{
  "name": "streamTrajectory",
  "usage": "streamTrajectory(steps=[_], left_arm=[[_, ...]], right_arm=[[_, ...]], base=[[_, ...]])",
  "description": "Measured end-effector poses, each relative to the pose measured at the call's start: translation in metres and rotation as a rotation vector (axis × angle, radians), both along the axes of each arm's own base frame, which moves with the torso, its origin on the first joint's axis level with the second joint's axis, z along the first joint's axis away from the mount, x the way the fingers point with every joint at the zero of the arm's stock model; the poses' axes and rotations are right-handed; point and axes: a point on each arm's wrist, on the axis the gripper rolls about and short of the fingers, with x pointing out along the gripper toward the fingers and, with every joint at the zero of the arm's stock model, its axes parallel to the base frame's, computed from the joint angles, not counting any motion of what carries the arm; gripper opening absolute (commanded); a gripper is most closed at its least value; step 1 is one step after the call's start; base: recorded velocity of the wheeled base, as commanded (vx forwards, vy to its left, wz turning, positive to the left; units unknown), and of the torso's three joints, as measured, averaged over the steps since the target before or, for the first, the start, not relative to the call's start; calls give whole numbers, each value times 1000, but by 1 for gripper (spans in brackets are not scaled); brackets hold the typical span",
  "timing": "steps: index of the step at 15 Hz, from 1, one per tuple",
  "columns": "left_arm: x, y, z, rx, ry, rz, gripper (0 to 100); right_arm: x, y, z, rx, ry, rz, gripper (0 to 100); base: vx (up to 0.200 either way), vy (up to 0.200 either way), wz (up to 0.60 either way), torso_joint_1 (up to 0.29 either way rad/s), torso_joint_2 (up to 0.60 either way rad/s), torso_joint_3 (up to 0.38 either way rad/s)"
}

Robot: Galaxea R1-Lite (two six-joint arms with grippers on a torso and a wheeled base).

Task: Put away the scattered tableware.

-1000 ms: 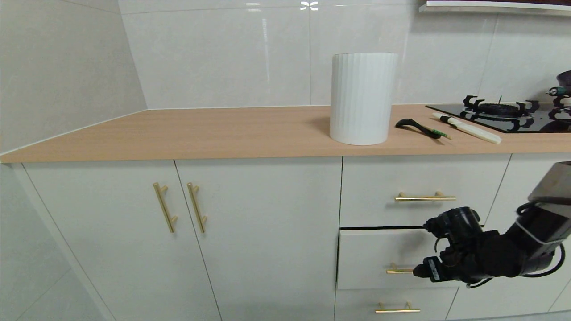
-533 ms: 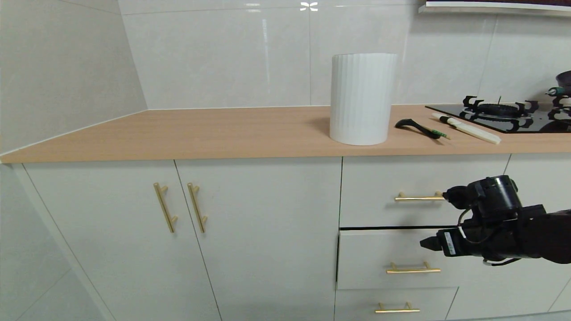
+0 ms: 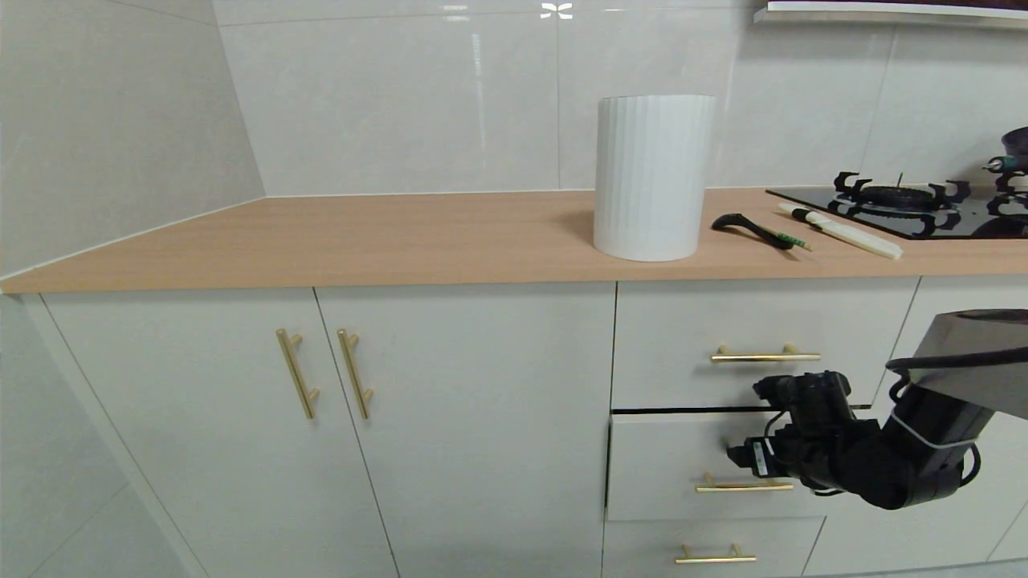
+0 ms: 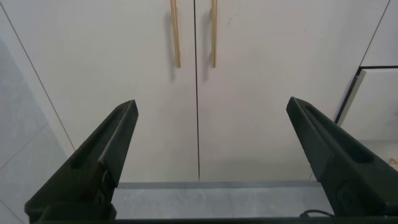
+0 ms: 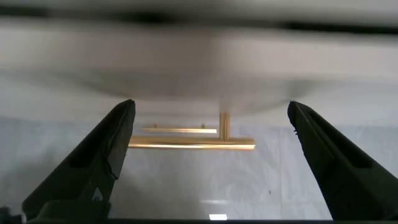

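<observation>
Right hand (image 3: 735,457) is hovering low right in the head view, fingers spread, just over the gold handle (image 3: 743,485) of the ajar middle drawer (image 3: 675,466); left hand (image 4: 211,118) is hanging spread too, facing cupboard doors (image 4: 261,93). Black-handled utensil (image 3: 753,230) and white knife (image 3: 843,230) are lying on the bench (image 3: 401,241), upper right. Worry: it could be closing above that thin bar, grabbing nothing and nudging the drawer shut

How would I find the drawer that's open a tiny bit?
Find the white ribbed canister on the wooden counter. Under it, pick the middle drawer of three. Only it shows a dark gap along its top, with the right gripper by its gold handle.
</observation>
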Motion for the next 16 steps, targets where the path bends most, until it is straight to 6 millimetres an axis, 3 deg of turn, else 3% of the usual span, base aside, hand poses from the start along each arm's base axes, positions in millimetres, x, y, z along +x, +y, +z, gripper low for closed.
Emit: streamTrajectory(steps=[6,16], left_arm=[[0,0,0,0,0,0,100],[0,0,0,0,0,0,100]], right_arm=[[2,0,-28,-10,40,0,100],[7,-1,-46,-64,80,-2,100]], base=[[0,0,0,0,0,0],[0,0,0,0,0,0]])
